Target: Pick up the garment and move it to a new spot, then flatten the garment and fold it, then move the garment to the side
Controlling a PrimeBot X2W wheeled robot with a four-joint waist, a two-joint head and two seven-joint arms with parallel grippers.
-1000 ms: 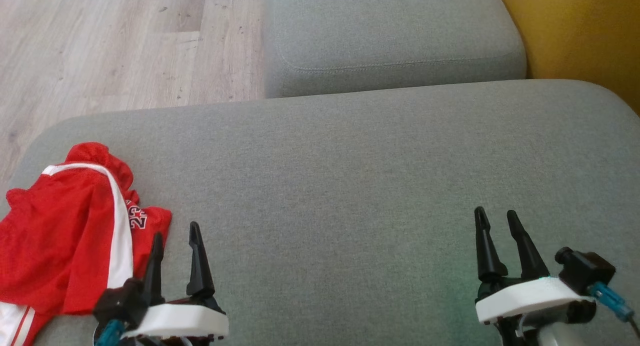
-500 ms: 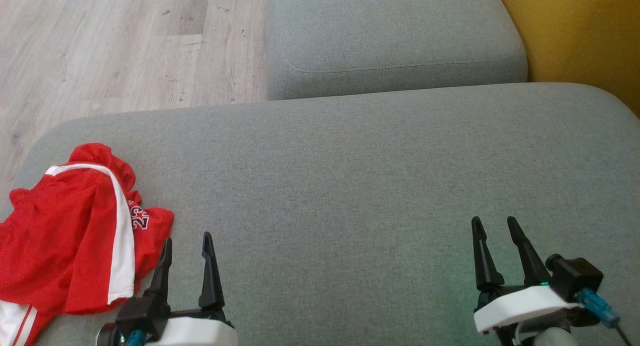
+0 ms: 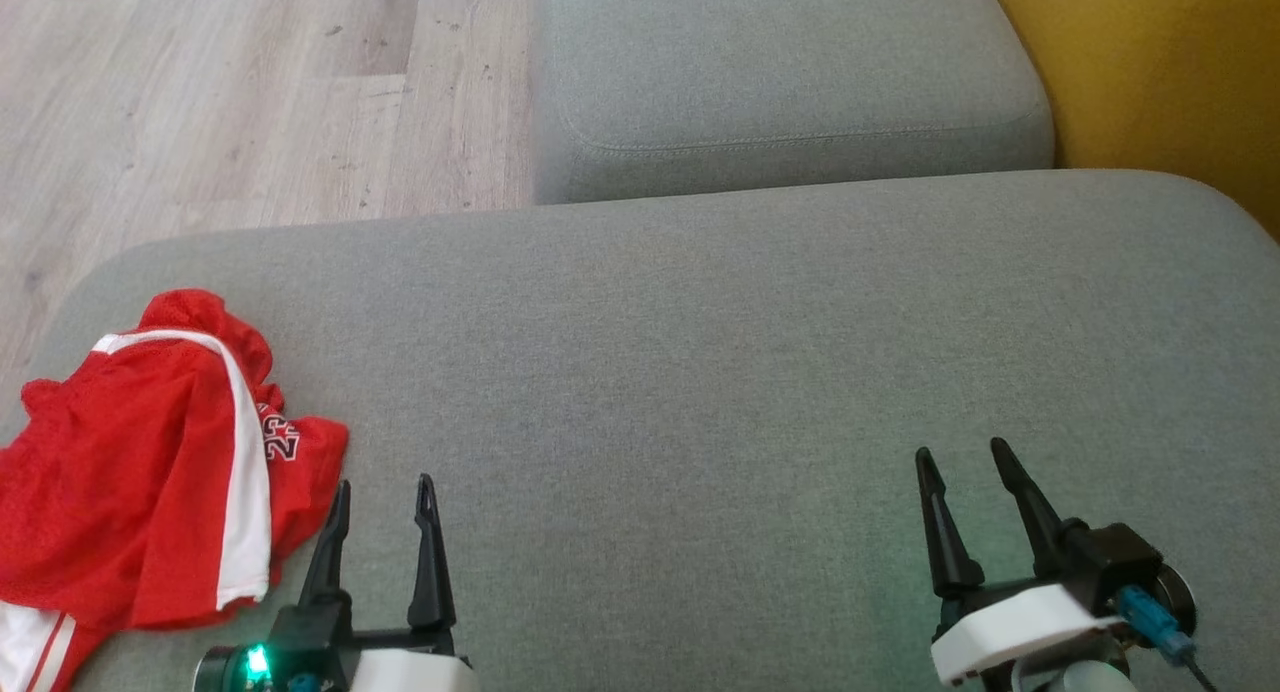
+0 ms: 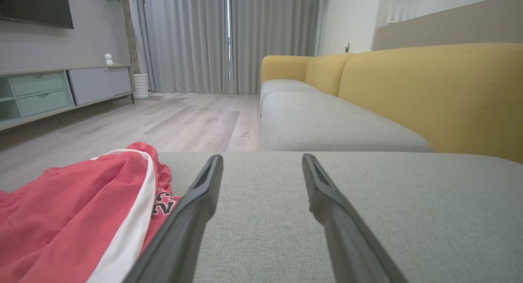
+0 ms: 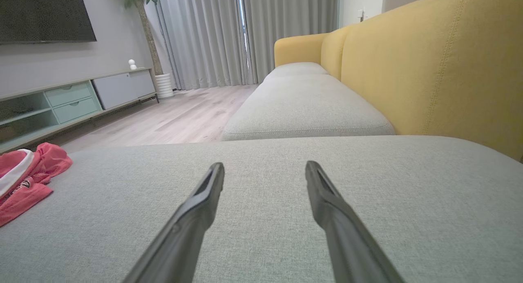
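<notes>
Left gripper (image 3: 386,482) at lower left, fingers spread wide, nothing between them, low over grey seat cushion (image 3: 700,372). Just left of its left finger, red mesh garment (image 3: 140,472) with white stripe and number print, crumpled; touching the finger or not, cannot tell. Left of the garment, the cushion's rounded edge, then wood-look floor (image 3: 200,92). Between the grippers and ahead of both, broad open cushion surface. Right gripper (image 3: 958,448) at lower right, likewise spread wide, holding nothing. Ahead of it, second grey cushion (image 3: 790,62); off to its right, yellow backrest (image 3: 1160,62).
</notes>
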